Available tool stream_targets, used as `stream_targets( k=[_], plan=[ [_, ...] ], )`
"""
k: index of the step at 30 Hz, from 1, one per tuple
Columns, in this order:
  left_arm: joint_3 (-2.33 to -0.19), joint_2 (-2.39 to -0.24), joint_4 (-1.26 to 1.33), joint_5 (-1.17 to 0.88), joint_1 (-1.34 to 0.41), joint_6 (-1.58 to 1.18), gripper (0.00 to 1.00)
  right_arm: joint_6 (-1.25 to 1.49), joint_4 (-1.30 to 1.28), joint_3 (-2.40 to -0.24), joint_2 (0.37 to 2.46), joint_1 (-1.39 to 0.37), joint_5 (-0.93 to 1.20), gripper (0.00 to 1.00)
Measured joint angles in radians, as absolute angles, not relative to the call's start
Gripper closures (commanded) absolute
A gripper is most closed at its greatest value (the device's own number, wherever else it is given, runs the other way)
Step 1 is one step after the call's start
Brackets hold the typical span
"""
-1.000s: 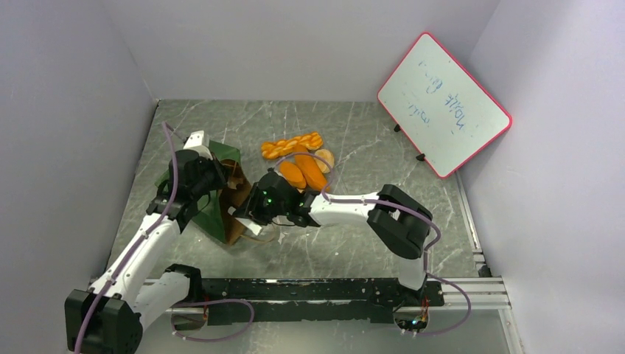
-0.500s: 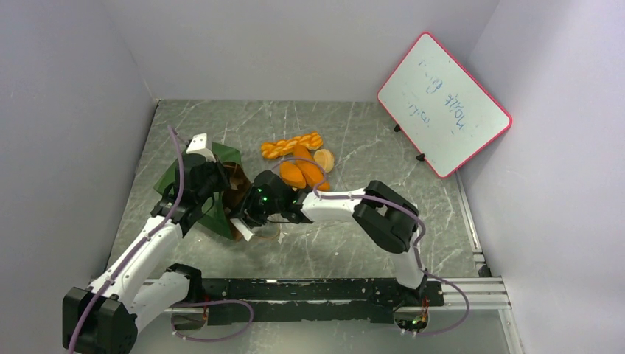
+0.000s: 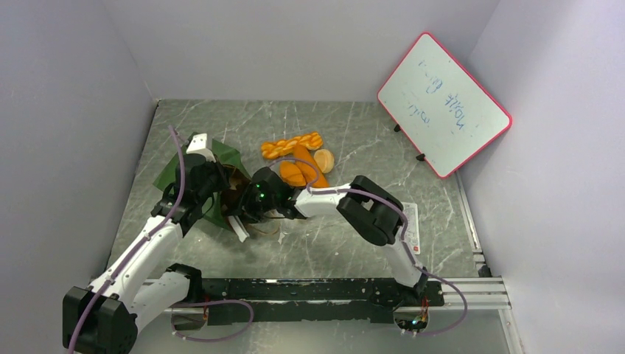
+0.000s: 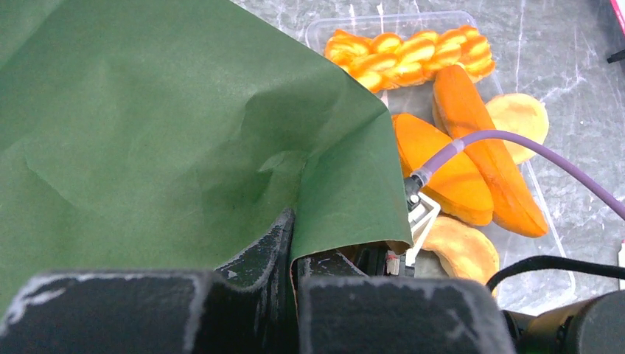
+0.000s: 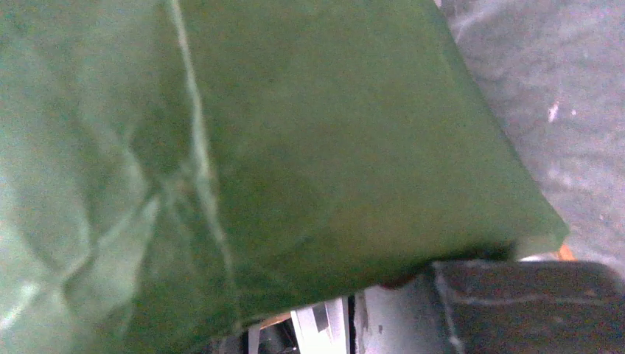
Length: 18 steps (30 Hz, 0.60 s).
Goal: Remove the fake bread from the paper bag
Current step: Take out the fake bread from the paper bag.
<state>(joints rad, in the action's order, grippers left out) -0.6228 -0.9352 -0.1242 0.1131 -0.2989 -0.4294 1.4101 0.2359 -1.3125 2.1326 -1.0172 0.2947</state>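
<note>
The dark green paper bag (image 3: pixel 221 158) lies tilted at the table's left, and it fills much of the left wrist view (image 4: pixel 162 125). My left gripper (image 3: pixel 208 179) is shut on the paper bag's wall near its mouth (image 4: pixel 295 251). The fake bread lies beside the bag: a braided loaf (image 3: pixel 292 144) (image 4: pixel 409 55), oval rolls (image 3: pixel 304 172) (image 4: pixel 446 173), a pale bun (image 3: pixel 324 160) (image 4: pixel 519 118) and a tan piece (image 4: pixel 461 251). My right gripper (image 3: pixel 247 215) is at the bag's mouth. One of its fingers (image 5: pixel 531 302) shows under the green wall (image 5: pixel 258 147); the rest is hidden.
The breads rest in a clear plastic tray (image 4: pixel 549 276). A red-framed whiteboard (image 3: pixel 444 103) leans at the back right. A small white card (image 3: pixel 410 221) lies near the right arm. Grey walls close in the table's left, back and right sides.
The right arm has pushed left toward the bag's mouth. The bag and my left gripper have barely moved.
</note>
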Motion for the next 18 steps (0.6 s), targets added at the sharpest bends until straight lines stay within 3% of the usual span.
stream_targets(
  k=[7, 12, 18],
  plan=[
    [-0.627, -0.945, -0.128, 0.124, -0.299, -0.426, 0.93, 1.410, 0.336, -1.312, 2.163, -0.994, 0.356, 0.94],
    [-0.640, -0.947, -0.144, 0.152, -0.300, -0.425, 0.93, 1.409, 0.396, -1.268, 2.145, -0.981, 0.368, 1.00],
    [-0.676, -0.967, -0.168, 0.186, -0.307, -0.422, 0.93, 1.388, 0.422, -1.147, 2.051, -0.973, 0.352, 1.00]
  ],
)
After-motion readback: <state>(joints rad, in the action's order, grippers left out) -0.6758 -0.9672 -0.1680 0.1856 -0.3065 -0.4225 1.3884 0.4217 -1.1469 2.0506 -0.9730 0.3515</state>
